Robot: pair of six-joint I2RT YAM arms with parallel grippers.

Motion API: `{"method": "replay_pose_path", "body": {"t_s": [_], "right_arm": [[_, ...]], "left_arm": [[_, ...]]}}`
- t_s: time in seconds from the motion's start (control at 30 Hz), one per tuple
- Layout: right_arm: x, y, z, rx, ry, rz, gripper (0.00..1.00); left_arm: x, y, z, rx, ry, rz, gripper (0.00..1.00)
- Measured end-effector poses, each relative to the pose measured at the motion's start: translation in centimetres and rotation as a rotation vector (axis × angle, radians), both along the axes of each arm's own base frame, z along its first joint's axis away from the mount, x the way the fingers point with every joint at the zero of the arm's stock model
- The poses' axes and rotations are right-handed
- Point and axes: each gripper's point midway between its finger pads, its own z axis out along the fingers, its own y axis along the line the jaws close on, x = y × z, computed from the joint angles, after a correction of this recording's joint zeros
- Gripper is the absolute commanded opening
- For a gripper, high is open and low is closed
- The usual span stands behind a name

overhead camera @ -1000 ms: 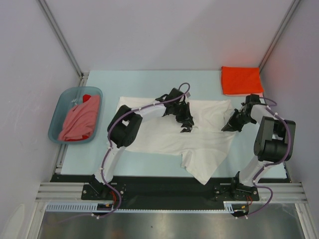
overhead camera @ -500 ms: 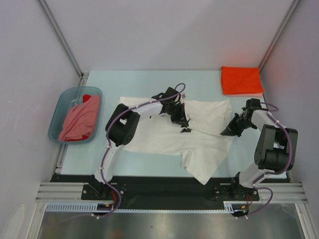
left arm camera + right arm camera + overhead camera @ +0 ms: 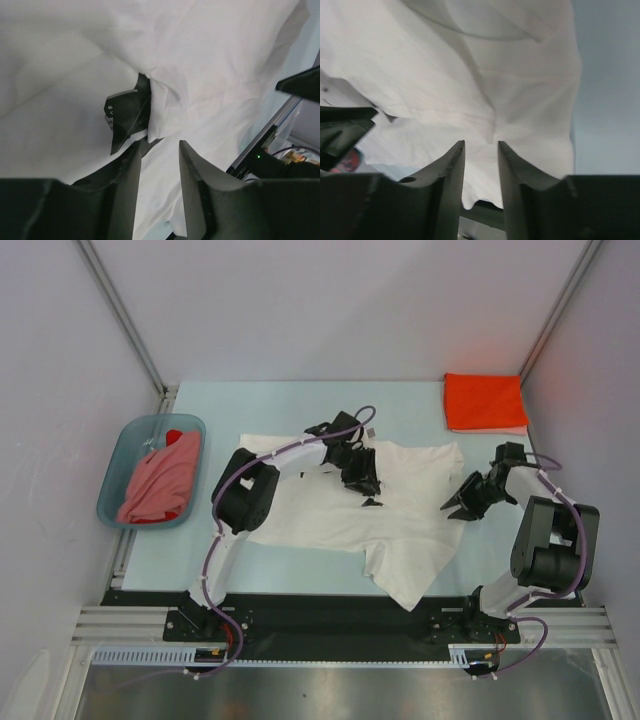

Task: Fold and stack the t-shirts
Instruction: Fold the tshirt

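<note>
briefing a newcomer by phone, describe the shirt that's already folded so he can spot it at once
Look at the pale blue table, then its far right corner. There lies the orange shirt, a neat flat square. The white shirt is spread out mid-table and the pink shirt is bunched in the basin.

I see bare table (image 3: pixel 300 405) along the far edge and between the basin (image 3: pixel 116 468) at left and the white t-shirt (image 3: pixel 320 520). The orange t-shirt (image 3: pixel 484 401) fills the far right corner. My left arm (image 3: pixel 295 452) lies across the middle.
</note>
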Motion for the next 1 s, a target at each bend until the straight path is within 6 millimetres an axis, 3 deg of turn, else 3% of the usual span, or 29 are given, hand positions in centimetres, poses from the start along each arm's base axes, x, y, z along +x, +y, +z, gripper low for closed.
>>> {"method": "replay_pose_path", "body": {"t_s": [0.13,0.27,0.33,0.43,0.57,0.7,0.87,1.0], "right_arm": [[5.2,-2.7,3.9,-0.081,-0.156,-0.027,0.53],[13.5,-5.7,8.3,-0.154,-0.363,-0.041,0.58],[17.4,-7.0,8.6,-0.182,-0.429,-0.02,0.6],[21.3,-8.2,6.4,-0.208,-0.449,0.04,0.65],[22.7,-8.3,2.4,-0.2,-0.417,0.13,0.67],[23.2,-8.1,0.4,-0.184,-0.409,0.201,0.68],[24.4,-7.7,0.0,-0.171,-0.437,0.262,0.65],[24.5,-7.7,-0.4,-0.174,-0.429,0.287,0.61]], "left_arm": [[1.1,-0.2,2.1,-0.002,-0.074,-0.035,0.44],[2.1,0.6,5.3,0.0,-0.159,-0.059,0.44],[2.7,1.6,6.6,0.006,-0.197,-0.055,0.44],[4.7,4.3,8.7,0.023,-0.263,-0.01,0.44],[6.6,9.8,9.4,0.056,-0.279,0.095,0.44],[6.7,14.7,7.6,0.113,-0.24,0.183,0.44],[5.3,16.2,5.5,0.154,-0.187,0.198,0.43],[5.7,16.7,5.4,0.157,-0.192,0.212,0.41]]}}
